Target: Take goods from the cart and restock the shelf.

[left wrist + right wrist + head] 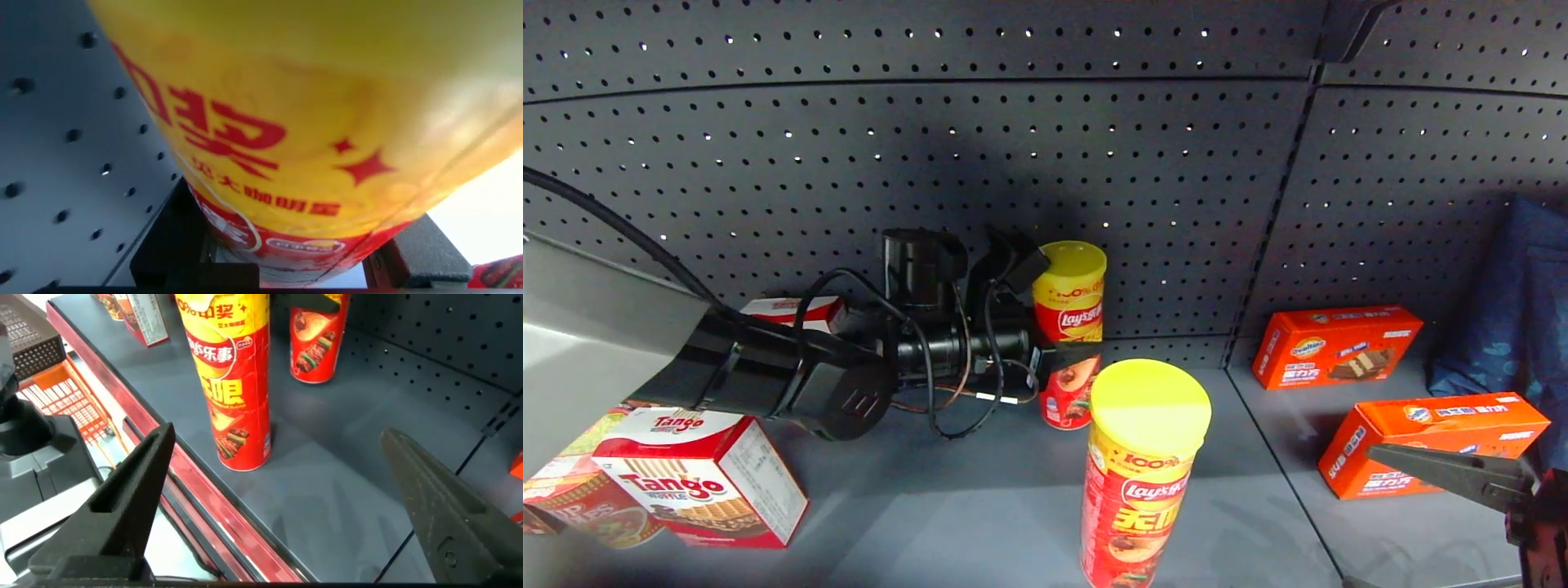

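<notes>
The right gripper [276,434] is held at the front edge of the shelf [980,506], its fingers [131,514] spread wide with nothing between them. In the head view just one finger is seen, the rest being cut off at the corner.

Just beyond it, the front crisp can [1147,474] is stood upright near the shelf edge. Its yellow lid is on and its base is cut off in the head view.

To the left, a red-and-white wafer box [703,482] is set at an angle. A red package [580,506] beside it is too cropped to be identified. To the right, the nearer orange box [1429,441] is partly covered by the right finger.

Farther back, the rear crisp can [1070,286] is clamped upright at mid-height by the fingers of the left gripper [1068,357]. Its base touches the shelf. In the left wrist view it is seen so close that its ends are cut off.

A second wafer box [784,309] is largely hidden behind the left arm. The farther orange box [1335,347] and a blue bag [1519,310], cut off at the edge, are placed against the pegboard panel [1013,163].
</notes>
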{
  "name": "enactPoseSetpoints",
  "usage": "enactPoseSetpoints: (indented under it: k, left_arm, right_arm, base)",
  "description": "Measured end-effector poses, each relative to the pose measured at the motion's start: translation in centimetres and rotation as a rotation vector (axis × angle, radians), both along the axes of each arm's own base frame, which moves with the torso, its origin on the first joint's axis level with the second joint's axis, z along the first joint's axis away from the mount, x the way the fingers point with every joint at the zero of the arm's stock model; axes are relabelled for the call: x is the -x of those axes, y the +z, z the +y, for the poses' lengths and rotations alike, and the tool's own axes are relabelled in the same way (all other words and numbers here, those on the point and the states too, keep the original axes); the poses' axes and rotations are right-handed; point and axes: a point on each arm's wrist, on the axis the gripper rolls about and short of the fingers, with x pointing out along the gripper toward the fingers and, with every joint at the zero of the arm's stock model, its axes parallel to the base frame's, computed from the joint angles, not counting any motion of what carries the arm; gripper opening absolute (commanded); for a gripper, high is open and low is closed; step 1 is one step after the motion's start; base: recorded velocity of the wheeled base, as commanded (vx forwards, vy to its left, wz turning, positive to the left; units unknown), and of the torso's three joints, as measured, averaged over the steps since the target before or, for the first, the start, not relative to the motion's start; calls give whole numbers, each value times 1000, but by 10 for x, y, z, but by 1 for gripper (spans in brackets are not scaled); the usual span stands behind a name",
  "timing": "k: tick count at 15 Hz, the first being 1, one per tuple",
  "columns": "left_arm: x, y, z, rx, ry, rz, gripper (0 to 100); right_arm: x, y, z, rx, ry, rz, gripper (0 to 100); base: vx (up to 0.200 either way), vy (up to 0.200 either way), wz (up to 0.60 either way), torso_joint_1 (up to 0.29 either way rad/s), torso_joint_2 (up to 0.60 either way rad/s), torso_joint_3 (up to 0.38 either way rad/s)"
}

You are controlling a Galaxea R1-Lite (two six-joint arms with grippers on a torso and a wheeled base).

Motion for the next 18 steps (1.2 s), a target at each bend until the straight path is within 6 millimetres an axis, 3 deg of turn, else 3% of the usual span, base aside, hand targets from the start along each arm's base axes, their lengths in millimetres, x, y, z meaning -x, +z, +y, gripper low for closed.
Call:
enactPoseSetpoints:
  k: [3, 4, 11, 18]
  left_arm:
    - [-4, -4, -2, -2, 0, 4, 0]
    - [-4, -5, -3, -4, -2, 7, 100]
    - [-1, -9, -1, -12, 0, 23, 100]
    - [39, 10, 28, -30, 16, -2, 100]
  right_arm:
    - [0, -1, 0, 2, 1, 2, 100]
    - [0, -2, 0, 4, 1, 4, 100]
    - [1, -5, -1, 12, 5, 13, 100]
    - [-3, -13, 3, 47, 1, 48, 100]
  base:
    - [0, 0, 0, 0, 0, 0]
    - [0, 0, 0, 0, 0, 0]
    - [0, 0, 0, 0, 0, 0]
    - [0, 0, 0, 0, 0, 0]
